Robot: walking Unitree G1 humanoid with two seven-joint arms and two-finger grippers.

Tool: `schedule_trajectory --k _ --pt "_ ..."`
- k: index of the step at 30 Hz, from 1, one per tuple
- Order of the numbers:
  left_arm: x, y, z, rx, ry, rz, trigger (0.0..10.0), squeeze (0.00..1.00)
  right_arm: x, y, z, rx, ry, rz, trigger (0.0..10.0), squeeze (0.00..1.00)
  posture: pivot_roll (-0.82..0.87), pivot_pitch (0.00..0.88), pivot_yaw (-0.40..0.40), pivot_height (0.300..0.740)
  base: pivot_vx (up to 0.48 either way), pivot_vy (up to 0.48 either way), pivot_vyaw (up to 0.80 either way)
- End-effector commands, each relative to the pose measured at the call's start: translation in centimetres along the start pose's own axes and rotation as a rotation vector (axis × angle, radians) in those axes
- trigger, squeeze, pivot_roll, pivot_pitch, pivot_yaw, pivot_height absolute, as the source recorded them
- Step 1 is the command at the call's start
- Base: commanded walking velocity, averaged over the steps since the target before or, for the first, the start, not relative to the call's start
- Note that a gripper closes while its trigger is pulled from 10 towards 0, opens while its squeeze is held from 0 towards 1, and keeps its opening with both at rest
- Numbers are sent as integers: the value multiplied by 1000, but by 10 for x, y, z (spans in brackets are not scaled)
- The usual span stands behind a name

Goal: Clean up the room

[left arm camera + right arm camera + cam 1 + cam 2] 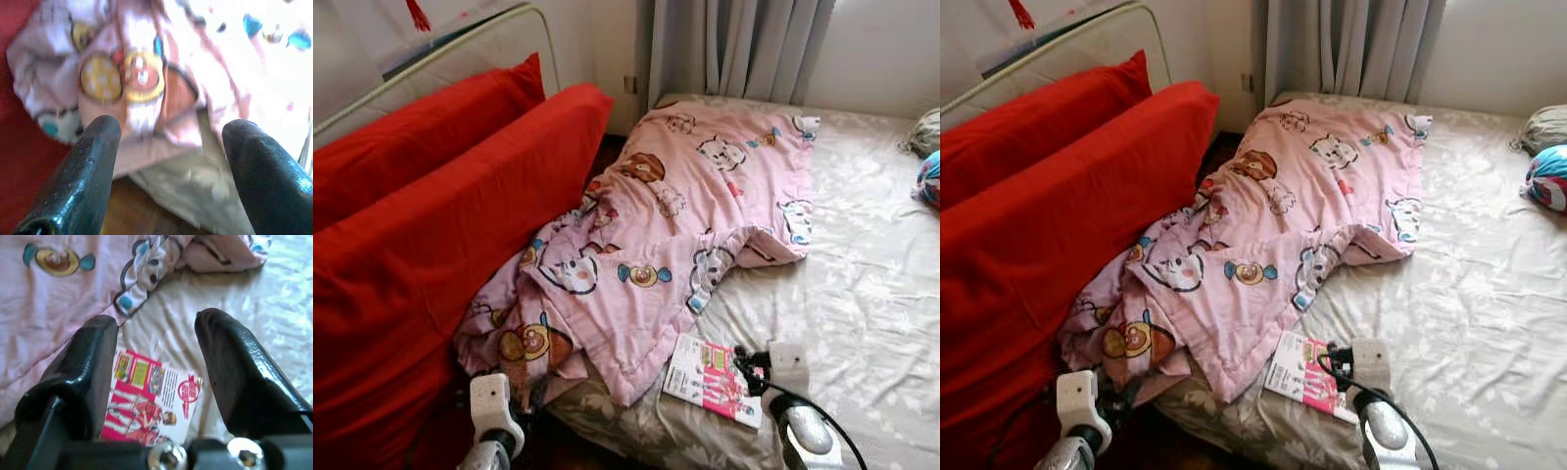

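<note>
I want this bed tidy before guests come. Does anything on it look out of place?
Yes. The pink cartoon-print quilt lies crumpled, one corner spilling off the bed's near edge beside the red cushions. A pink leaflet lies loose on the sheet, under the right gripper, whose fingers are open.

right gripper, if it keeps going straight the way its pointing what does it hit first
Most likely the pink and white magazine, lying flat on the bed sheet just ahead of the right gripper. Its open fingers frame it in the right wrist view. Depth is unclear, so it might land on the sheet just past the magazine instead.
</note>
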State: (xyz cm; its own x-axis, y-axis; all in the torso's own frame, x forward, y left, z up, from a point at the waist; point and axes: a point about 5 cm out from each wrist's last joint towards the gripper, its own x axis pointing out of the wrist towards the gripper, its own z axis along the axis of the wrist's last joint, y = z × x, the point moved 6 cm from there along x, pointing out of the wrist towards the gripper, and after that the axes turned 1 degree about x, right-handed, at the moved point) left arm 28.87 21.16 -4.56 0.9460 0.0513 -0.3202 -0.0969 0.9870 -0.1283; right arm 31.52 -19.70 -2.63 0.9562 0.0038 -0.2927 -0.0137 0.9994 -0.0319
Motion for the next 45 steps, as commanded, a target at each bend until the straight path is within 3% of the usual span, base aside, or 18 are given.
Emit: schedule_trajectory --k 1,8,10,17,20,37,41,45 --pt "-2 0 9 20 -58 -10 10000 0 -5 4 0 23 -30 1 10000 0 -60 96 35 740 0 0 0" --pt "-7 -6 37 48 -189 -31 10000 0 -11 4 10 38 -99 -10 10000 0 -62 75 33 740 0 0 0" --pt "-5 -14 51 42 -230 -42 10000 0 -12 0 11 35 -100 -34 10000 0 -63 69 32 740 0 0 0" --pt "-2 -30 57 32 -242 -70 10000 0 -10 -2 7 30 -63 -54 10000 0 -69 56 33 740 0 0 0" --pt "-5 -37 60 27 -241 -81 10000 0 -11 -1 7 33 -62 -51 10000 0 -64 57 31 720 0 0 0" --pt "-7 -40 62 15 -236 -64 10000 0 -6 -4 17 34 -71 -46 10000 0 -60 93 2 705 0 0 0" --pt "-7 -42 61 8 -233 -63 10000 0 -5 -4 19 27 -77 -41 10000 0 -64 104 -7 675 0 0 0" --pt "-8 -38 59 9 -226 -53 10000 0 -4 -4 21 21 -83 -39 10000 0 -63 110 -14 675 0 0 0"
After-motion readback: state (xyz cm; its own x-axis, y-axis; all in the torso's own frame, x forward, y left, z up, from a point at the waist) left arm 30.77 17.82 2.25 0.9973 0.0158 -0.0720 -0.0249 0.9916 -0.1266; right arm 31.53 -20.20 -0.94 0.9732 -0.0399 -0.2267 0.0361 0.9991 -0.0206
